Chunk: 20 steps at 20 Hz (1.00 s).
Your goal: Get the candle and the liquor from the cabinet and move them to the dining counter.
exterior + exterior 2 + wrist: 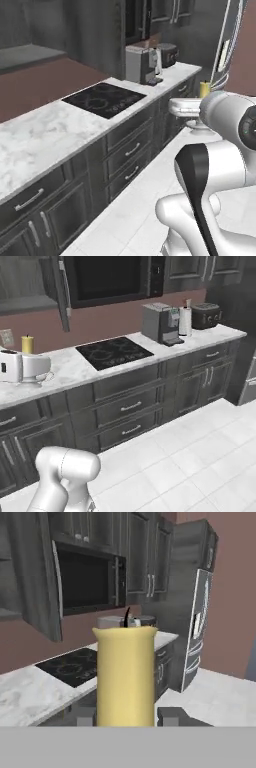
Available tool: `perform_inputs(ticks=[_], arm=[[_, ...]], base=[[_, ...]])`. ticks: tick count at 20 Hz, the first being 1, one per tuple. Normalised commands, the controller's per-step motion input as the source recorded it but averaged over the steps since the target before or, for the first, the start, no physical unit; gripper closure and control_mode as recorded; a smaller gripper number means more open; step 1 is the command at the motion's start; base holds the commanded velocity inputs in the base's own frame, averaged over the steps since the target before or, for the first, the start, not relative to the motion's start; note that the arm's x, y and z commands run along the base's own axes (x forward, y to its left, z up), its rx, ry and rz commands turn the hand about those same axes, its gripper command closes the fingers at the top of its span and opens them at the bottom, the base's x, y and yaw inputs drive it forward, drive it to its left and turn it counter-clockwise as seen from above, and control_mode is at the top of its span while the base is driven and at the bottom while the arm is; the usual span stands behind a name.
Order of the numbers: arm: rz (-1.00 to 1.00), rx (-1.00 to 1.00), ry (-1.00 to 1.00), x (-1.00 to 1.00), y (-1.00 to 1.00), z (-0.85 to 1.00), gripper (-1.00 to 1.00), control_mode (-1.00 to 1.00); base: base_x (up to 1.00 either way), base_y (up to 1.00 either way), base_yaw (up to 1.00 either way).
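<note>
Gripper (125, 716) is clamped on the candle (125, 676): in the hand view the yellow-tan cylinder stands upright dead centre between the two dark finger tips (171, 715), wick at 12 o'clock.

Left base view: candle top (204, 89) pokes up at roughly 2 o'clock, above the white hand, beside the arm's big shoulder joint.

Right base view: candle (27, 344) sits at 9 o'clock, on top of the white hand, held over the marble counter (75, 369) with the maroon backsplash.

Cabinet (30, 281) door hangs open at 11 o'clock in the right base view, vertical silver bar handle (64, 283) on its edge. Can't tell what's inside.

Black cooktop (114, 352) is inset in the counter near centre. Microwave (112, 276) is mounted above it at 12. Coffee machine (161, 322), a white paper towel roll (185, 321) and a dark toaster (206, 315) line up toward 2 o'clock. Fridge (199, 632) stands at 3 o'clock in the hand view, past the end of the counter.

Drawer cabinets (131, 406) sit below the counter, white tile floor (190, 456) at 5.
</note>
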Motion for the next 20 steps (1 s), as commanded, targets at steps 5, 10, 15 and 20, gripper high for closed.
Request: perform_inputs(ticks=[5,10,15,20], arm=[[0.00,0.00,0.00,0.00,0.00,0.00,1.00,1.00],[0.00,0.00,0.00,0.00,0.00,0.00,1.00,1.00],[0.00,0.00,0.00,0.00,0.00,0.00,1.00,1.00],[0.00,0.00,0.00,0.00,0.00,0.00,1.00,1.00]], base=[[0.00,0.13,-0.89],[0.00,0.15,-0.88],[-0.12,0.14,-0.76],[-0.58,0.14,-0.39]])
